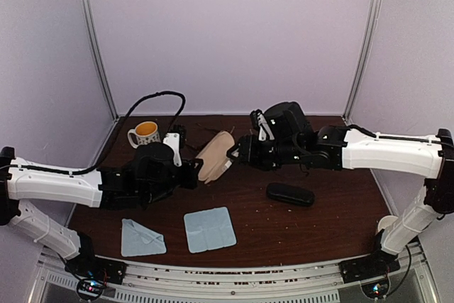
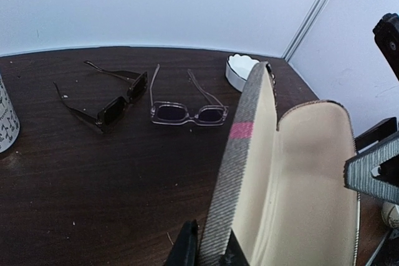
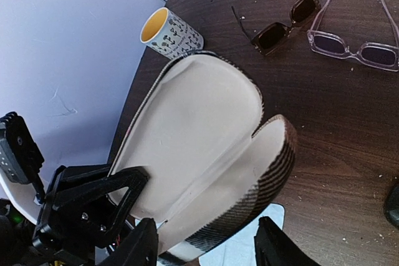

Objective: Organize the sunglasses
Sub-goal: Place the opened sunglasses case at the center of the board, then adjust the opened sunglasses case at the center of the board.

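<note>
Left hand [image 2: 209, 250] clamps striped case [image 2: 249, 154]; beyond it, dark sunglasses [image 2: 118, 103] and pink sunglasses [image 2: 189, 114] lie roughly crosswise, arms pointing away. Right hand [image 3: 209, 247] straddles the case, grip unclear.

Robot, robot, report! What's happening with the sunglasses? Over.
Left gripper shut on tan striped case, held open. Right gripper straddling it, grip unclear. Dark sunglasses, pink sunglasses on table, outside case. Nothing blocking.

Tan striped oblong fabric case [image 2: 240, 172] had pink band, cream lining; plastic sunglasses [image 2: 114, 111] dark, thin-framed glasses [image 2: 189, 114] pink, surface [image 2: 93, 185] dk brown.
</note>
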`<state>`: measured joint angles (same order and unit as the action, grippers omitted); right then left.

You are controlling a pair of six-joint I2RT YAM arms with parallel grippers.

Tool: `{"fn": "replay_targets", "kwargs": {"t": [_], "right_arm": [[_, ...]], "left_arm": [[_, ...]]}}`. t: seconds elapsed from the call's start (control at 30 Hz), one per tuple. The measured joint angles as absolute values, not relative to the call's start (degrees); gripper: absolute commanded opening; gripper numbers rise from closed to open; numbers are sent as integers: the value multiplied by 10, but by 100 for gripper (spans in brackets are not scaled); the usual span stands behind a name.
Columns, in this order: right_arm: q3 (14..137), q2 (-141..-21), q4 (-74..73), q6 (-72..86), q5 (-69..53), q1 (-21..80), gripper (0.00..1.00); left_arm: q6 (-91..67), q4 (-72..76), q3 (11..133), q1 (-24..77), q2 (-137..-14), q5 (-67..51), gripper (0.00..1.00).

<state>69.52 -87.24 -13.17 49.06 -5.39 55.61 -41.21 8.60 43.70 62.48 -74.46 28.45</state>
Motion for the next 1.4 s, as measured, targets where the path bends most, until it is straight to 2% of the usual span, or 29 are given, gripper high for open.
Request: {"fn": "replay_targets", "kwargs": {"t": [0.2,0.47,0.57,0.73,1.2,1.4], "right_arm": [[719,-888,-167,498,-42,556,24],[731,-908,-193,519,-24,554,15],[743,-914,-209,519,-16,554,10],[771,-926,-252,491,18,554,0],[809,-955,-423,384,112,554,0],[827,-953,-514,322,159,554,0]], "left_arm": [[-404,89,442,626,-770,291,0],[-395,90,450,627,-790,309,6],[-395,90,453,627,-795,309,14],[-393,98,456,632,-799,273,35],[-395,126,464,637,-789,186,61],[-387,91,464,637,-739,187,65]]}}
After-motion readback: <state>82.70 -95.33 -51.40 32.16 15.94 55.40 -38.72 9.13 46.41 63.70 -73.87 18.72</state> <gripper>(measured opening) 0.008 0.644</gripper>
